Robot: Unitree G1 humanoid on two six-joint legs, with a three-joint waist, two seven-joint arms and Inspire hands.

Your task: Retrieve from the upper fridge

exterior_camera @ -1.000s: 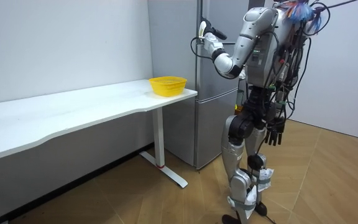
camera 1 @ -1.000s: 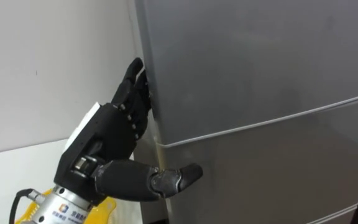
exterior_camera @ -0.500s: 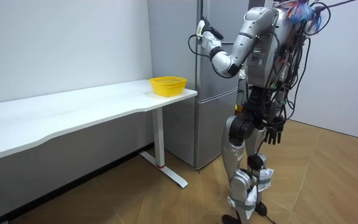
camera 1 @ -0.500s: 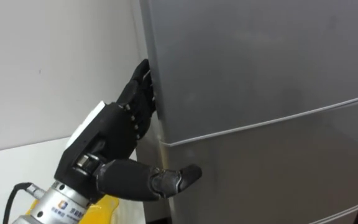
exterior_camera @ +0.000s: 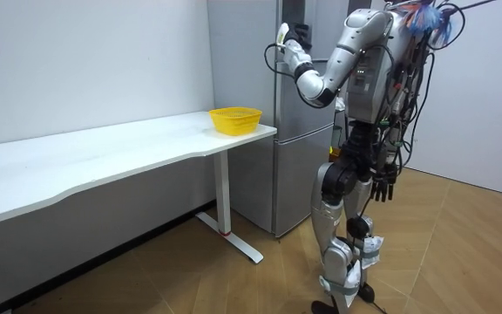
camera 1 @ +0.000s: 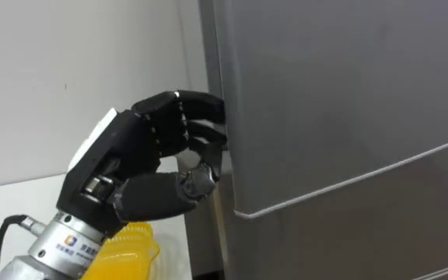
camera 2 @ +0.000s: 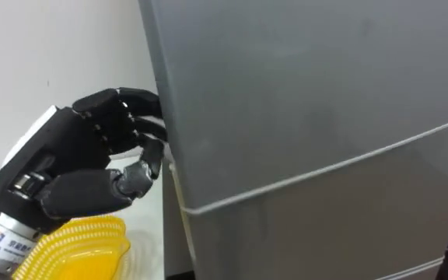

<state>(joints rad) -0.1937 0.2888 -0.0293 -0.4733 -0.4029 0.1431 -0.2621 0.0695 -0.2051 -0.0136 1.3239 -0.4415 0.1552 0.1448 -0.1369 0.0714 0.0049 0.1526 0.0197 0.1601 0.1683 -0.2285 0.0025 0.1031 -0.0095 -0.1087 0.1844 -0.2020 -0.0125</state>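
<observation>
Fridge (exterior_camera: 296, 179) stands beside white table (exterior_camera: 103, 161) with yellow basket (exterior_camera: 235, 119), left hand (camera 1: 150, 152) gripping door (camera 1: 348, 101).

Eye views: light even, diffuse, indoor; source not seen. Fridge door (camera 1: 348, 101) matte grey with soft sheen, paler toward 12 o'clock, no hard glare. Wall (camera 1: 68, 62) at 10 o'clock bright, flat. Left hand (camera 1: 142, 167) black, dull highlights on backs of fingers curled over door edge; dark under palm. Shade in gap beside door at 6 o'clock. Room view: bright, light falling from above. Deep shade under table (exterior_camera: 103, 153) at 8 o'clock. Faint gloss on floor (exterior_camera: 460, 253) at 4 o'clock.
</observation>
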